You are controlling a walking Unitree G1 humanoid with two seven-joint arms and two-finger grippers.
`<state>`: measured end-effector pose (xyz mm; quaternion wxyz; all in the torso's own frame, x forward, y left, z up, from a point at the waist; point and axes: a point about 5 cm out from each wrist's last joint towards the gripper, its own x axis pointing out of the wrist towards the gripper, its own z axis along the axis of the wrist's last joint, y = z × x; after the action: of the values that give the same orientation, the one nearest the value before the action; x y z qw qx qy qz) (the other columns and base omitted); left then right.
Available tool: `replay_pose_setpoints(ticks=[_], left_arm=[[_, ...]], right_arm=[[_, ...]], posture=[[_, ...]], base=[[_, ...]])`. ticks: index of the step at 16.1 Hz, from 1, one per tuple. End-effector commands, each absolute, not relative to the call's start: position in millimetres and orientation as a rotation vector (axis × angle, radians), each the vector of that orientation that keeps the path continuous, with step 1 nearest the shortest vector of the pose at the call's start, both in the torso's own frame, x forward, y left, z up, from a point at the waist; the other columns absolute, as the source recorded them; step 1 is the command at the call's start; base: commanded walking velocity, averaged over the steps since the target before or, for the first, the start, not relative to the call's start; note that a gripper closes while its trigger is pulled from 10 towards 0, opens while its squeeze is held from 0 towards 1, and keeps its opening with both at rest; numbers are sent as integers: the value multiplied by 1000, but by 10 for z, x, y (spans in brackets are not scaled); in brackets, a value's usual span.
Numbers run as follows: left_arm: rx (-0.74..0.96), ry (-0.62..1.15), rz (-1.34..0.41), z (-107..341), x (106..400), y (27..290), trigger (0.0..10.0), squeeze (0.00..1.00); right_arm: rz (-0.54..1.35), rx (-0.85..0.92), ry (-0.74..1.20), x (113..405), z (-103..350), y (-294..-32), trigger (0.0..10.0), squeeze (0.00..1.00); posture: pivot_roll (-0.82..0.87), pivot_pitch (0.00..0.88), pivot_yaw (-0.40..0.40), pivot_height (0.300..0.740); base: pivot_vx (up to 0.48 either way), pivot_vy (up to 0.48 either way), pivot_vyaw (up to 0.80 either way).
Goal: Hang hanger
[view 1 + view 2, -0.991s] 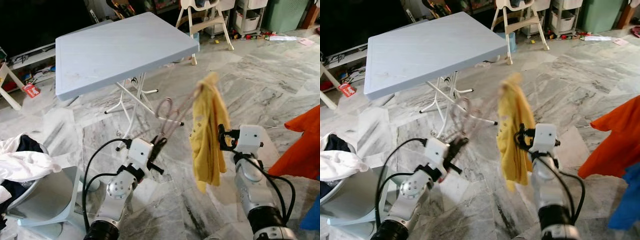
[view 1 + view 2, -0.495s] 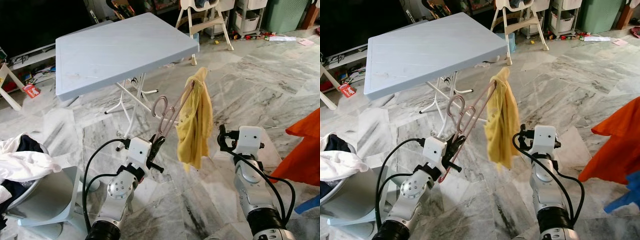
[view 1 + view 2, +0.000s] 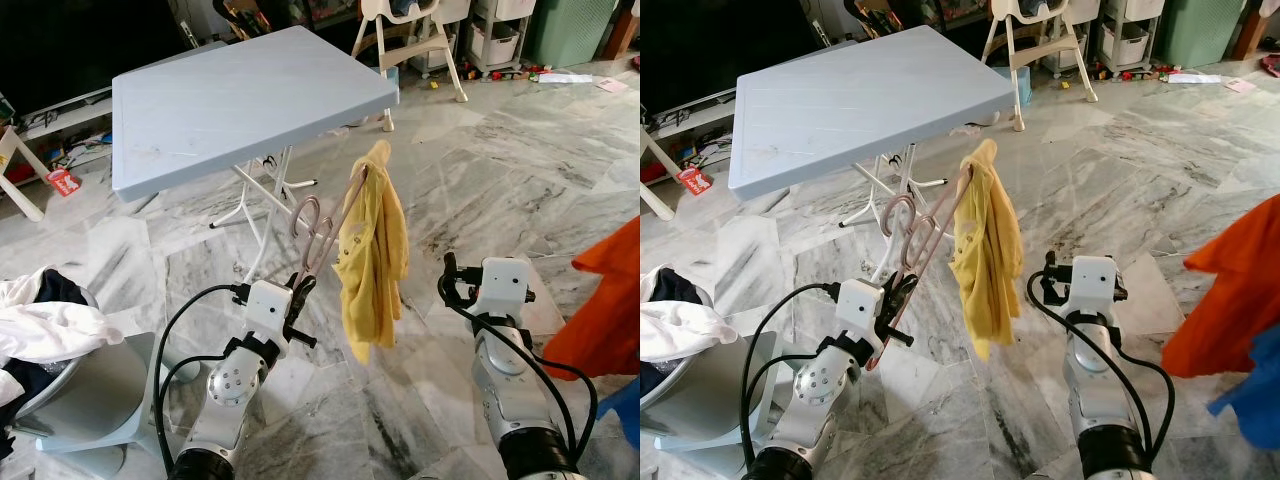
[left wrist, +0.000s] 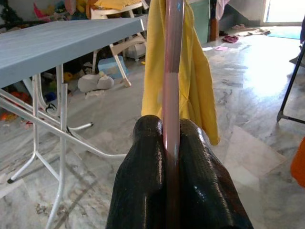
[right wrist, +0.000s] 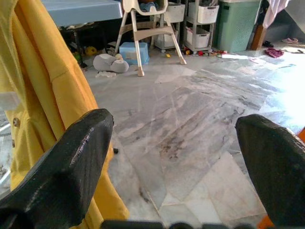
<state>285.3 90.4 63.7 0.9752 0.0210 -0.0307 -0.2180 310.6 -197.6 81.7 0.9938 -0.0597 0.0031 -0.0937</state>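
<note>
I am holding the pink hanger point(image 3: 322, 228) up over the marble floor point(image 3: 520, 160), my left gripper point(image 3: 297, 291) clamped tight on its lower bar; in the left wrist view the two black fingers point(image 4: 143, 171) are pressing together on either side of the pink rod. A yellow shirt point(image 3: 372, 262) is draped over the hanger's upper end, dangling between my two arms. My right gripper point(image 3: 447, 290) is standing just beside the shirt with its fingers spread wide apart, gripping nothing. As I judge it, the garment is on the hanger and the hanger is in hand, but the hanging itself is not yet done: the hook is touching no rail. The grey folding table point(image 3: 230, 95) is standing ahead, a laundry basket point(image 3: 85, 395) of clothes at my left, and orange fabric point(image 3: 610, 300) is hanging at my right.
</note>
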Motion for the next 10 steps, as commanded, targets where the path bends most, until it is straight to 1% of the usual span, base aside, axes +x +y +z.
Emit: replay_pose_setpoints(ticks=[1, 10], left_arm=[[38, -121, -406, 739, 2893, 946, 0, 0], [40, -123, -406, 742, 2896, 939, 0, 0]], right_arm=[[-179, -119, -1, 3109, 837, -1917, 10000, 0], [-172, -132, -2, 3108, 842, -1912, 10000, 0]], posture=[[-175, 0, 147, 740], [-176, 0, 147, 740]], base=[[0, 0, 0], [0, 0, 0]])
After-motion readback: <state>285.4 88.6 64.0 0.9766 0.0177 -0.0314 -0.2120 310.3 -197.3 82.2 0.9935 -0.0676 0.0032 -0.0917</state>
